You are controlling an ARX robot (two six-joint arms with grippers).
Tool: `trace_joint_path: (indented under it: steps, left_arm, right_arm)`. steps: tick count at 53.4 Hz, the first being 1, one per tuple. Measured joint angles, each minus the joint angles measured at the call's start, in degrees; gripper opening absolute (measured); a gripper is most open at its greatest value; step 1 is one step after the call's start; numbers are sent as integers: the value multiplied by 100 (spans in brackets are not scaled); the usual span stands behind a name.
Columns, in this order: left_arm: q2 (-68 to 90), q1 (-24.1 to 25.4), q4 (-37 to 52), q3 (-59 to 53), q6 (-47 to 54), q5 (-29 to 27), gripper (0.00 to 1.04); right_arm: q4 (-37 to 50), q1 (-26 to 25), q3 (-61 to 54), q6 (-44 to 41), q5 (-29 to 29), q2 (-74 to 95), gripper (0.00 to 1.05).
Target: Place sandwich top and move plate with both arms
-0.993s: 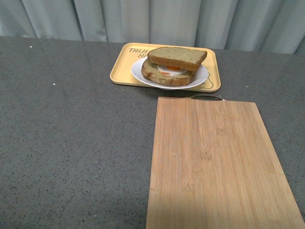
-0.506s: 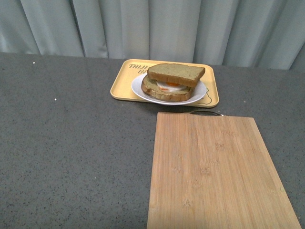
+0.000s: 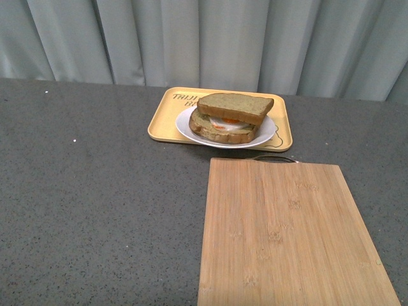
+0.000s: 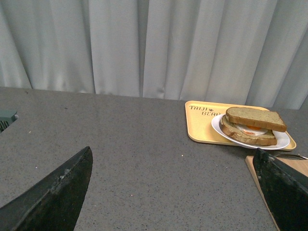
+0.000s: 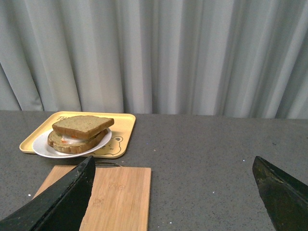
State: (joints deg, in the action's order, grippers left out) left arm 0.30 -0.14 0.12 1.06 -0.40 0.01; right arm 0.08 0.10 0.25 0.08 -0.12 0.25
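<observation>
Front view: plate (image 3: 268, 132) overhangs tray's front rim

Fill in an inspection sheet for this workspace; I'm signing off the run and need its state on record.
Surface: dark grey speckled tabletop, no spills seen.
Job's things: brown bread sandwich top lies on the fried egg slice; round white plate sits on the yellow rectangular tray.
Clutter: bamboo cutting board in front of the tray.
Grippers: left gripper and right gripper open, empty, away from the plate.
Cables: nothing seen.
Surroundings: pale grey curtain behind the table.
</observation>
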Motion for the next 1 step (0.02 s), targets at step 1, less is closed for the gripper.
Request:
trace_joint_path:
  steps: [1]
  left_arm:
    - [0,0,2,0,0,0,98]
  right_arm:
    - [0,-2,0,0,0,0,95]
